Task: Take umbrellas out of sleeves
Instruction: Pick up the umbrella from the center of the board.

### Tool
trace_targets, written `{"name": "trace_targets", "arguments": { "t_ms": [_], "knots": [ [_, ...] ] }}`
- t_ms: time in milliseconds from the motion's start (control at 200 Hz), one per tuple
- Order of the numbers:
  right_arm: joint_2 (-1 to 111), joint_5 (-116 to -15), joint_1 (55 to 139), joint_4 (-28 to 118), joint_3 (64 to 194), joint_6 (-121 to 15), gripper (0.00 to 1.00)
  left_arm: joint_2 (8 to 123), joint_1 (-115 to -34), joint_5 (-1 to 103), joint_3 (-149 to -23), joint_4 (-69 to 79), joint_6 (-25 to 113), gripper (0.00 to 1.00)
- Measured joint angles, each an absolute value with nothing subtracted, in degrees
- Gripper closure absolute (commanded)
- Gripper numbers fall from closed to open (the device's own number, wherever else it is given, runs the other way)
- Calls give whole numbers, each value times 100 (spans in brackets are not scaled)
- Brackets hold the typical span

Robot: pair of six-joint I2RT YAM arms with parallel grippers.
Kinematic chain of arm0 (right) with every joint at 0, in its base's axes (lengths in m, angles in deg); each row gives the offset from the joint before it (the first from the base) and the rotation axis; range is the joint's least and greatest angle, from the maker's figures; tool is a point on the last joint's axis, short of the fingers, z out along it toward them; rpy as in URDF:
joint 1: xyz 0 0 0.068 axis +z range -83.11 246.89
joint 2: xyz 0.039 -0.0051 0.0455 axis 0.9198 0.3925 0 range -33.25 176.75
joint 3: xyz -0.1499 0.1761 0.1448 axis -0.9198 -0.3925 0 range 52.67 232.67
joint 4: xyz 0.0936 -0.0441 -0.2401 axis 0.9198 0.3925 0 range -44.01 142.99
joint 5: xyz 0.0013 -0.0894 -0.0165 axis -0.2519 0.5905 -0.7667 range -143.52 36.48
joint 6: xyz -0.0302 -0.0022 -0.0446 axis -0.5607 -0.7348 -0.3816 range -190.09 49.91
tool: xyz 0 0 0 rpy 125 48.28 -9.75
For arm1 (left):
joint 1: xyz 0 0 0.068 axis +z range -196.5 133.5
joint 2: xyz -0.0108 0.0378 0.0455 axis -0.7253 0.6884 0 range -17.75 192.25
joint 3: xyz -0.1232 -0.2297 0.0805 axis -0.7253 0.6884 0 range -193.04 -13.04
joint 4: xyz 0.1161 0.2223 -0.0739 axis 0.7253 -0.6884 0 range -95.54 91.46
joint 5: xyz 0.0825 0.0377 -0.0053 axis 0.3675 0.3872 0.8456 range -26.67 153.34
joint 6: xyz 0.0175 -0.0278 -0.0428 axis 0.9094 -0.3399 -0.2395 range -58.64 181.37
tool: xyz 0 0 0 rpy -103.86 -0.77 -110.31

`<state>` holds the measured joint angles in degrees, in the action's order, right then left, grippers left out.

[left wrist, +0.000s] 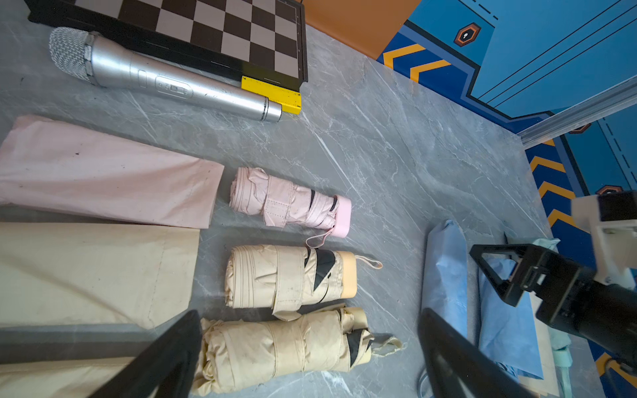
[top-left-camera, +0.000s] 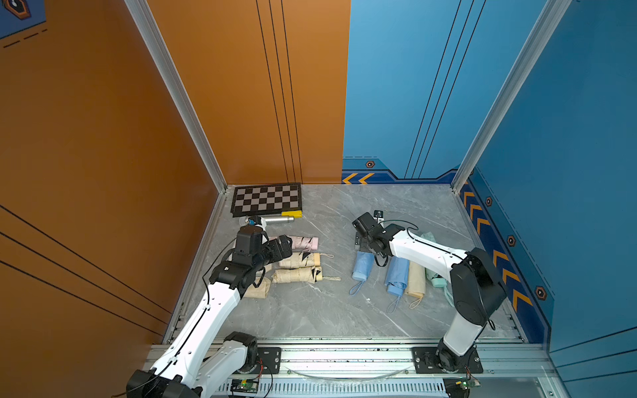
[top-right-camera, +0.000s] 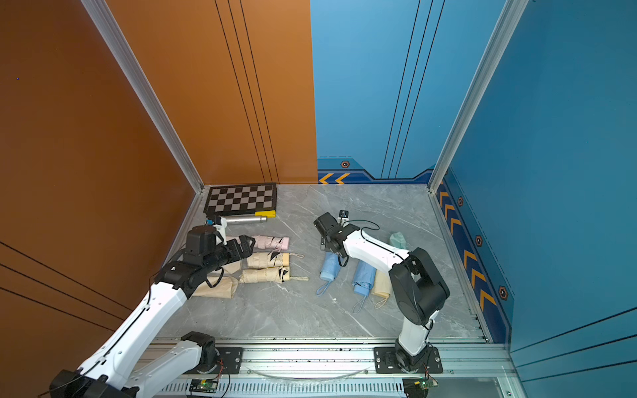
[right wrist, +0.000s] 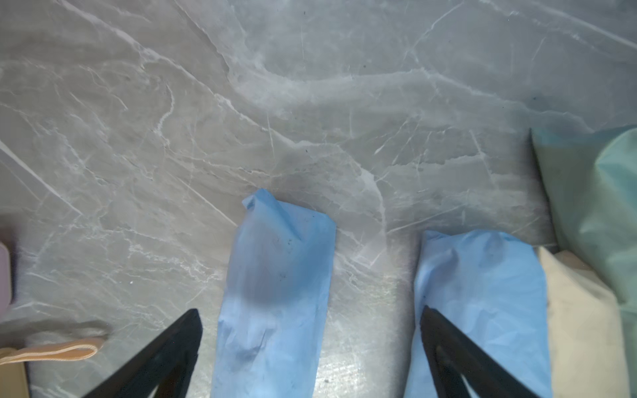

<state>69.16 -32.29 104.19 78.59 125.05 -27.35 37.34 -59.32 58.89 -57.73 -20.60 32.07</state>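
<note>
We're over the grey table [top-left-camera: 310, 310] and both arms hang clear of it. The left tool [left wrist: 310, 313] has its jaws spread wide with nothing between them, above three bare umbrellas on the table's left half: a pink umbrella [left wrist: 289, 200] farthest back, then two cream umbrellas [left wrist: 286, 275], handles toward the middle. Toward the left edge lie the flat, empty covers, a pink sleeve [left wrist: 103, 175] and cream sleeves [left wrist: 93, 272].

On the right half, four sleeves lie full, cords trailing toward the near edge. The right tool [right wrist: 310, 310], jaws spread and empty, hovers over the far end of the first blue sleeve [right wrist: 275, 293]; it doesn't touch it. Beside that, toward the right edge, come the second blue sleeve [right wrist: 482, 293], a cream full sleeve [right wrist: 579, 310] and a mint sleeve [right wrist: 599, 193].

In the far left corner sit a silver microphone [left wrist: 165, 79] and a checkerboard [left wrist: 206, 24].
</note>
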Motion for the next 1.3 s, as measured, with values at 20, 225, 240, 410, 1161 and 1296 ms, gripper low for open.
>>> {"name": "trace_targets", "arguments": {
  "t_ms": [20,225,240,410,1161,1296],
  "knots": [
    [6959,-3253,10419,7861,12505,-2696,2,3736,-5932,5862,-5758,-2034,3204,2],
    [7195,-3413,10428,7859,12505,-2435,5,3745,-5925,5740,-5705,-1894,3204,2],
    [7204,-3419,10430,7861,12505,-2427,5,3745,-5927,5738,-5705,-1890,3202,2],
    [7361,-3434,10445,7859,12505,-2346,9,3745,-5910,5699,-5609,-1778,3193,2],
    [7882,-3913,10483,7730,12636,-2376,43,3749,-5800,5572,-5279,-1468,2964,2],
    [7888,-4000,10480,7706,12667,-2608,52,3751,-5781,5530,-5214,-1417,2916,2]
  ]
}}
